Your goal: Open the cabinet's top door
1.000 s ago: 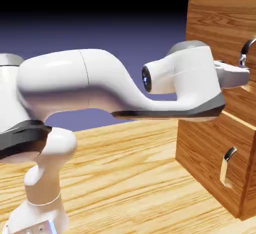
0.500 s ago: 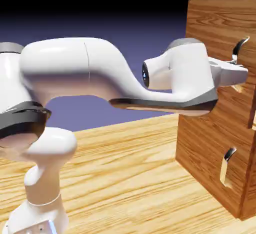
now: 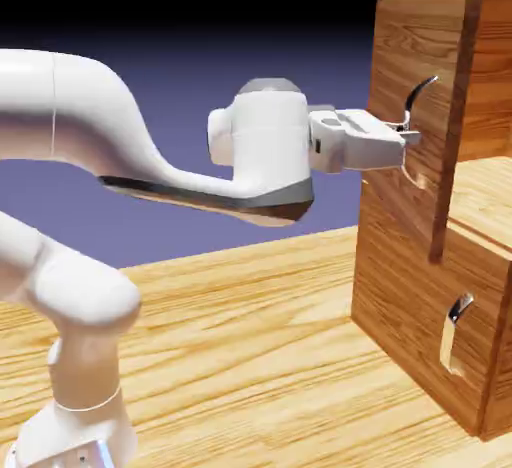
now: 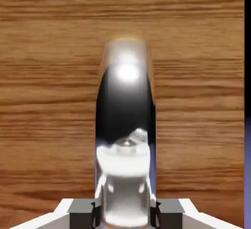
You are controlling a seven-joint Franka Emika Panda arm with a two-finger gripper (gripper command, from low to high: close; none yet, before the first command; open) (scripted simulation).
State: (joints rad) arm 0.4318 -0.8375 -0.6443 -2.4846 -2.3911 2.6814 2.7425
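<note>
Because the pincer [image 3: 408, 138] is clamped on the curved handle [image 3: 411, 106], pulling off the top door's [image 3: 405, 66] swing could make it slip.

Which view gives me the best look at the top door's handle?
The hand view: the curved silver handle fills its middle, reaching down between the two fingers. The exterior view shows it small and side-on, partly behind the fingers, but also shows the top door standing open.
</note>
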